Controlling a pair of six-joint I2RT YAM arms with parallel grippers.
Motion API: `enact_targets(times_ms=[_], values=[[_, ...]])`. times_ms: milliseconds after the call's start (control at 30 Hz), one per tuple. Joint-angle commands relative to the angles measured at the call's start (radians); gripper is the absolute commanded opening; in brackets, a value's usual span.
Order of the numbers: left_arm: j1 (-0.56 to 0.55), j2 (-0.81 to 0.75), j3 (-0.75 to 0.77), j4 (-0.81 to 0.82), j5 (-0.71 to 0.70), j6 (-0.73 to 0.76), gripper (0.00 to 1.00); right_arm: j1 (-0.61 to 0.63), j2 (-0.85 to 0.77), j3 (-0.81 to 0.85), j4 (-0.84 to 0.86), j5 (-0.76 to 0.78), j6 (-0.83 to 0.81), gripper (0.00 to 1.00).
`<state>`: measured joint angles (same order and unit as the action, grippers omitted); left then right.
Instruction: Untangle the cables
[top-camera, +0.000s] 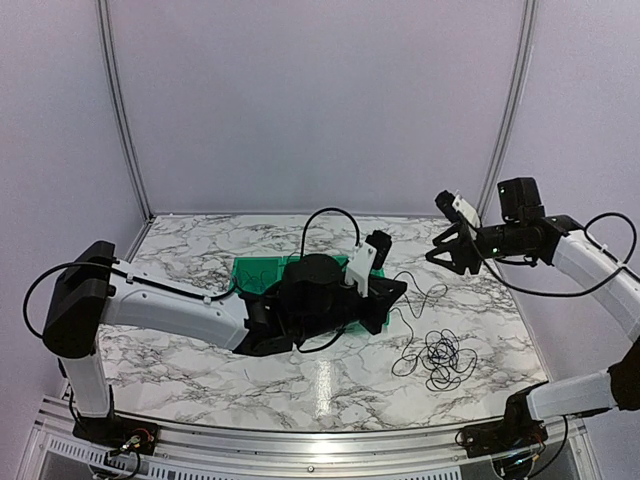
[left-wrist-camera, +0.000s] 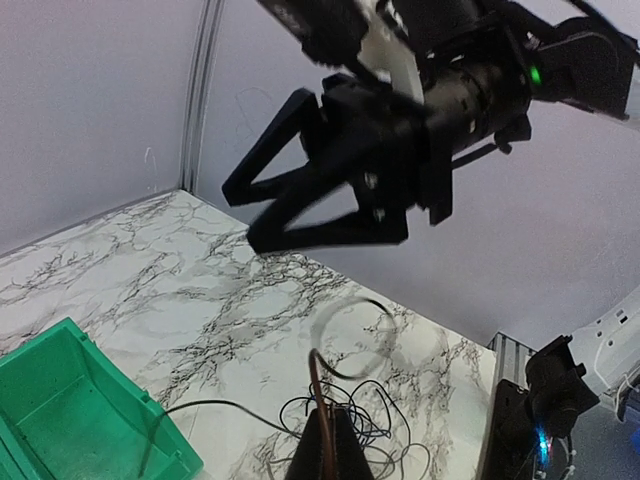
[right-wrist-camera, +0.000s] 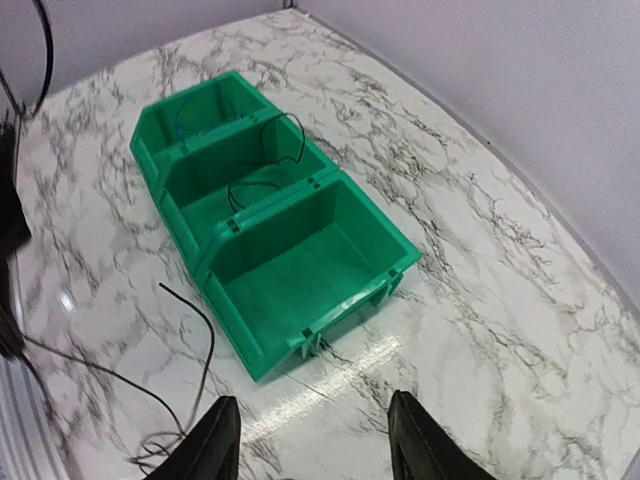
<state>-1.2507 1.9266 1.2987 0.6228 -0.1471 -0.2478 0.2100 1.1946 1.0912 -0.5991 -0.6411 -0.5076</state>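
Observation:
A loose tangle of thin black cables (top-camera: 441, 358) lies on the marble table (top-camera: 200, 360) at the front right, and it shows in the left wrist view (left-wrist-camera: 385, 425). My left gripper (top-camera: 396, 290) reaches over the green bins (top-camera: 258, 271) and is shut (left-wrist-camera: 332, 455) on one thin cable (left-wrist-camera: 322, 375), which curls up in a loop above the fingers. My right gripper (top-camera: 437, 252) hangs open and empty in the air above the table (right-wrist-camera: 315, 445); it also shows in the left wrist view (left-wrist-camera: 245, 215). A black cable (right-wrist-camera: 262, 175) lies in the middle bin.
Three joined green bins (right-wrist-camera: 300, 265) stand at the table's middle. The near one is empty, and the far one (right-wrist-camera: 190, 115) holds a thin blue cord. A loose black strand (right-wrist-camera: 195, 330) runs across the table beside them. White walls close the back and sides.

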Motion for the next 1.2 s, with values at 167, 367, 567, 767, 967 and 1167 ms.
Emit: enact_targets(times_ms=[167,367,567,767,967,1167], values=[[0.005,-0.127,-0.043,-0.023,-0.053,-0.028,0.0,0.042,0.026,-0.197,-0.205,0.042,-0.36,0.76],[0.007,-0.184,-0.097,-0.029,-0.097,-0.031,0.0,0.118,0.066,-0.324,-0.139,0.172,-0.425,0.79],[0.005,-0.274,-0.16,-0.03,-0.151,-0.047,0.0,0.133,0.15,-0.361,-0.07,0.201,-0.431,0.71],[0.006,-0.38,-0.216,-0.054,-0.2,-0.037,0.0,0.134,0.273,-0.372,-0.028,0.244,-0.437,0.37],[0.006,-0.508,-0.214,-0.167,-0.266,0.047,0.0,0.134,0.329,-0.398,0.012,0.284,-0.424,0.2],[0.006,-0.633,-0.159,-0.308,-0.381,0.164,0.0,0.133,0.348,-0.423,0.04,0.327,-0.414,0.24]])
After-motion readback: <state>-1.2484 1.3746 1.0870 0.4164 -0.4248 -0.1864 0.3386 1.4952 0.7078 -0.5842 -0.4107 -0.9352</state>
